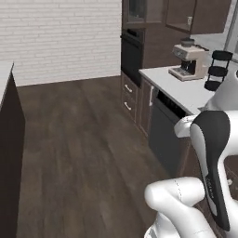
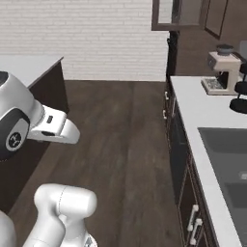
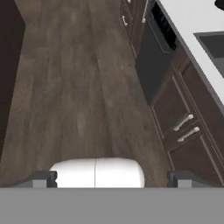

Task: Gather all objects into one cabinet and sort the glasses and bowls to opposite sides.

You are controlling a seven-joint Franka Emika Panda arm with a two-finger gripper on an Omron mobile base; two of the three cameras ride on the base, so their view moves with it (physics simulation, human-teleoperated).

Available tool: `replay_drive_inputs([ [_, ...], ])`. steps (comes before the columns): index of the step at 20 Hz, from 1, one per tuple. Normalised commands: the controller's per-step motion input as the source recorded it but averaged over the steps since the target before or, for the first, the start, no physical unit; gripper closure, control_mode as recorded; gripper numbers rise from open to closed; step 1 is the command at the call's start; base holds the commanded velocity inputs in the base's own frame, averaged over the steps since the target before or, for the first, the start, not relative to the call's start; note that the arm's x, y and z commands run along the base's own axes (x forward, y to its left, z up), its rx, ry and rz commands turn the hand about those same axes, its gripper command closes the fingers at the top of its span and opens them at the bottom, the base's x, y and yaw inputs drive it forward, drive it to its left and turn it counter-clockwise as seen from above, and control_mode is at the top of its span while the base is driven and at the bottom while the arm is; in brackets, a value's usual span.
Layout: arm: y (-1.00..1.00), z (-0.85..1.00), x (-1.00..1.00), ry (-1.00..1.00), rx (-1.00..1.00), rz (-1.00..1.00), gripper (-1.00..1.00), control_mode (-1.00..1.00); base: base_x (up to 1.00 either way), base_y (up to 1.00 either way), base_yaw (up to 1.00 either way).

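Note:
My gripper (image 3: 112,179) points down at the dark wood floor of the kitchen aisle. Its two dark fingertips (image 3: 41,178) stand far apart at the bottom of the hand view, open, with nothing between them. The glasses and the bowls are out of view. Dark brown wall cabinet doors (image 1: 200,14) hang above the far end of the counter; I cannot tell whether they belong to the task's cabinet.
A white counter (image 2: 202,111) runs along the right, with a sink (image 2: 226,144), a coffee machine (image 1: 188,60) and a black stand (image 1: 217,69). Below it are a dishwasher (image 3: 153,61) and drawers (image 3: 183,127). An island (image 2: 24,67) stands to the left, a wall oven (image 1: 131,53) ahead.

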Motion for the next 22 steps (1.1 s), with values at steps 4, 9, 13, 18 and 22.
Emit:
replay_drive_inputs([
  [4,0.0,0.0,0.0,0.0,0.0,0.0,-1.0,1.0,1.0,0.62,-0.04],
  [9,0.0,0.0,0.0,0.0,0.0,0.0,-1.0,1.0,1.0,0.5,-0.08],
  [13,0.0,0.0,0.0,0.0,0.0,0.0,-1.0,1.0,1.0,0.46,-0.13],
  [18,0.0,0.0,0.0,0.0,0.0,0.0,-1.0,1.0,1.0,0.52,-0.17],
  [22,0.0,0.0,0.0,0.0,0.0,0.0,-1.0,1.0,1.0,0.52,-0.17],
])
